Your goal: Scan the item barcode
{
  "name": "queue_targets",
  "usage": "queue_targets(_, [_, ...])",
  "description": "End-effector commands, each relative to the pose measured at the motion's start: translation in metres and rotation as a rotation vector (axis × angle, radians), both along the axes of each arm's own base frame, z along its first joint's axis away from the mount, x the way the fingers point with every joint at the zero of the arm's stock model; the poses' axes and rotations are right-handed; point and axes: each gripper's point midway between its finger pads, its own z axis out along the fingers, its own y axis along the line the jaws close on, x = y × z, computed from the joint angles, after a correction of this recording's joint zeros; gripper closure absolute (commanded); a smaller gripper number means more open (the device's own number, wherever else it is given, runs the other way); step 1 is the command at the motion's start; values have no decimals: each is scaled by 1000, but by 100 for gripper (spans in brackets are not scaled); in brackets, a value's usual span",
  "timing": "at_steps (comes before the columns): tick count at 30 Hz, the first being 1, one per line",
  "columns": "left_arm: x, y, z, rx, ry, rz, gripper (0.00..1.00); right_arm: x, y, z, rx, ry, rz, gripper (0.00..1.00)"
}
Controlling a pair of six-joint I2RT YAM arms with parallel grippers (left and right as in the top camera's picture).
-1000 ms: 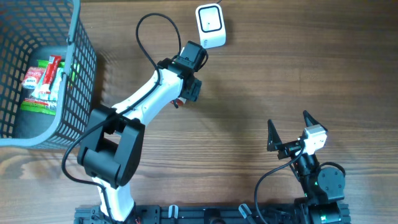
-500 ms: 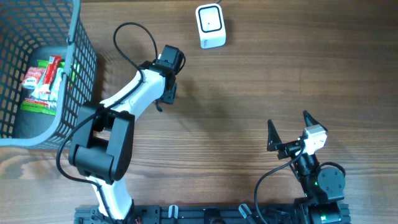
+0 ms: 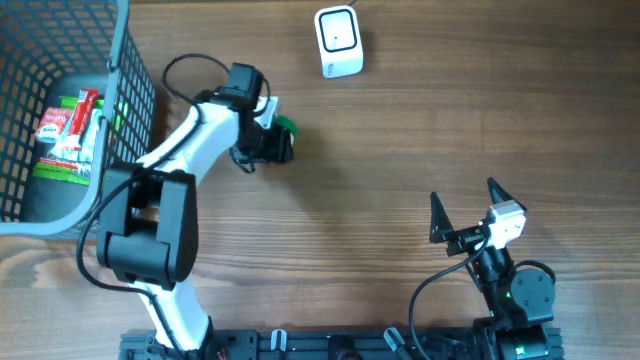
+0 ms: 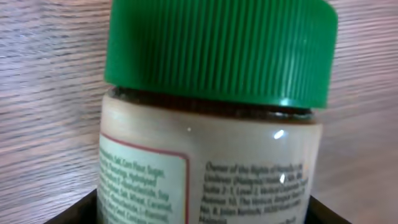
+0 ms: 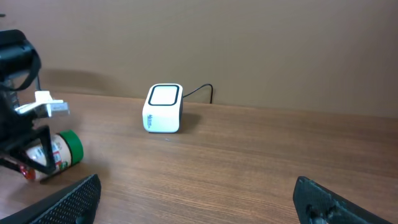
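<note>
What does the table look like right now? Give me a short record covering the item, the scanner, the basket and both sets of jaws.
item: jar with green lid, lying sideways, lid toward the robot's right
left jaws: closed on the jar
right jaws: open, holding nothing
scanner: white box, apart from the jar
basket: grey mesh at left, packets inside
barcode: not visible; left wrist view shows only label text

Probably a mock shop checkout: barcode scanner (image 3: 338, 42), wire basket (image 3: 130, 110).
</note>
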Motion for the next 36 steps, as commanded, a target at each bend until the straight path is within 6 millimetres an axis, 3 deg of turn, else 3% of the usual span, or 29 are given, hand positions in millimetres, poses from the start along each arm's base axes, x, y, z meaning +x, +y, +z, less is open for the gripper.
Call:
queue_targets(1, [7, -55, 63, -586, 30, -33, 35, -1, 1, 2, 6, -9, 8, 0])
queue_targets(3, [7, -70, 116, -928, 18, -102, 36, -1, 1, 2, 6, -9, 8, 0])
queue_targets(4, [5, -72, 131, -1017, 41, -107, 37, -1, 1, 2, 6, -9, 8, 0])
queue_targets(11, [-1, -92, 134, -1010, 121, -77, 41, -1, 1, 2, 6, -9, 8, 0])
queue_targets(14, [3, -105, 98, -793, 88, -41, 40, -1, 1, 2, 6, -9, 8, 0])
queue_targets(18, [-19, -146, 65, -594, 80, -101, 40, -1, 1, 2, 6, -9, 8, 0])
queue_targets(21, [-36, -169, 21, -428, 87, -123, 41, -1, 1, 2, 6, -9, 8, 0])
queue_targets(23, [-37, -167, 3, -329, 66, -104, 40, -1, 1, 2, 6, -9, 8, 0])
queue_targets(27, [-37, -164, -3, -276, 47, -101, 31, -1, 1, 2, 6, -9, 8, 0])
queue_targets(29, [-38, -158, -8, -224, 45, -94, 8, -1, 1, 2, 6, -9, 8, 0])
queue_targets(30, [-38, -158, -6, -227, 40, -96, 0, -1, 1, 2, 6, -9, 8, 0])
queue_targets(32, [-27, -155, 8, -228, -7, -86, 0, -1, 1, 2, 6, -9, 8, 0])
queue_targets(36, [3, -151, 69, -232, -199, -96, 0, -1, 1, 2, 6, -9, 8, 0])
